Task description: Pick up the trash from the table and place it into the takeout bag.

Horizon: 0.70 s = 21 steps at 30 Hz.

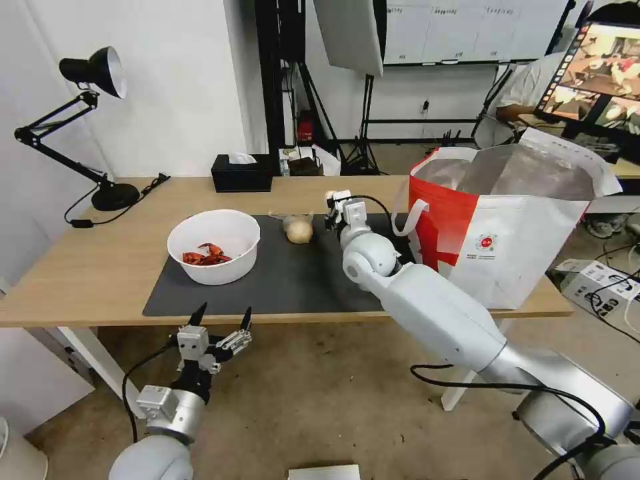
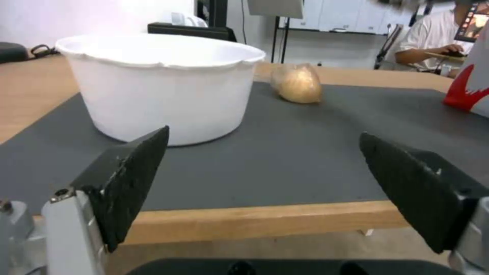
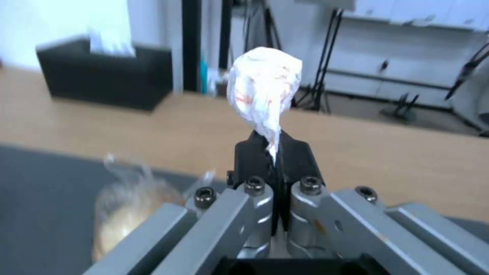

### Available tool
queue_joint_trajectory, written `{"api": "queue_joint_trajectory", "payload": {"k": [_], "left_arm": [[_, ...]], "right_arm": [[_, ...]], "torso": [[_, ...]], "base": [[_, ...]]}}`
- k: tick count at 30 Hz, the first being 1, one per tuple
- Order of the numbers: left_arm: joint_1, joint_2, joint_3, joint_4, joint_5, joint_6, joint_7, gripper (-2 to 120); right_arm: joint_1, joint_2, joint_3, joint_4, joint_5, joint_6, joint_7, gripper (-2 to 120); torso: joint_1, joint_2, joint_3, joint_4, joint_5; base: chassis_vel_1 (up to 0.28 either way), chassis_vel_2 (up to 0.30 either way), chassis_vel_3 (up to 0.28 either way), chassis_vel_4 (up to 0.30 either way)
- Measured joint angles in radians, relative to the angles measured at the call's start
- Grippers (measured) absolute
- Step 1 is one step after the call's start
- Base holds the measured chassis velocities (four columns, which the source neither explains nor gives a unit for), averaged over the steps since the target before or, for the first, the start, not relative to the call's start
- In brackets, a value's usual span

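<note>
On the light-wood surface [image 1: 100,267], the takeout bag [image 1: 507,227] stands to the right of the right end effector [image 3: 272,152], which pinches a crumpled white tissue [image 3: 265,86]. The left end effector [image 1: 220,320], fingers spread, idles farther from the bag, off the surface's near edge.

A light-wood table [image 1: 100,267] with a smooth, matt top carries a matt dark grey mat [image 1: 293,280]. On the mat sit a smooth white plastic bowl [image 1: 213,247] and a beige ball [image 1: 299,230] in crinkled clear wrap. The takeout bag [image 1: 507,233] shows glossy red-and-white sides and silver foil lining. The right tool [image 3: 272,152], matt black fingers on brushed metal, pinches crumpled white tissue [image 3: 265,88].
</note>
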Motion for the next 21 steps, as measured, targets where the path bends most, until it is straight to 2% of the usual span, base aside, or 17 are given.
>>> {"api": "queue_joint_trajectory", "payload": {"k": [4, 8, 14, 17, 18, 21], "left_arm": [[0.013, -0.011, 0.003, 0.000, 0.010, -0.001, 0.001, 100], [0.025, -0.021, 0.006, 0.003, 0.023, -0.012, 0.002, 100], [0.027, -0.031, 0.000, -0.002, 0.031, -0.017, 0.004, 100], [0.028, -0.034, -0.002, -0.006, 0.036, -0.017, 0.004, 100], [0.033, -0.039, -0.005, -0.011, 0.044, -0.017, 0.004, 100], [0.045, -0.048, -0.005, -0.013, 0.056, -0.017, 0.005, 100]], "right_arm": [[-0.017, -0.022, -0.003, 0.068, -0.003, 0.046, 0.039, 0], [-0.054, -0.051, 0.012, 0.148, -0.074, 0.104, 0.063, 0], [-0.122, -0.107, 0.119, 0.252, -0.256, 0.179, 0.033, 0], [-0.133, -0.117, 0.154, 0.275, -0.303, 0.185, 0.036, 0], [-0.145, -0.125, 0.201, 0.299, -0.364, 0.174, 0.068, 0], [-0.162, -0.142, 0.262, 0.320, -0.434, 0.125, 0.135, 0]], "torso": [[0.000, 0.000, 0.000, 0.0001, 0.0000], [0.000, 0.000, 0.000, 0.0001, 0.0001], [0.000, 0.000, 0.000, -0.0003, 0.0002], [0.000, 0.000, 0.000, -0.0003, 0.0003], [0.000, 0.000, 0.000, -0.0002, 0.0001], [0.000, 0.000, 0.000, 0.0001, 0.0002]], "base": [[0.000, 0.000, 0.000, 0.000], [0.000, 0.000, 0.000, 0.000], [0.000, 0.000, 0.000, 0.000], [0.000, 0.000, 0.000, 0.000], [0.000, 0.000, 0.000, 0.000], [0.000, 0.000, 0.000, 0.000]]}}
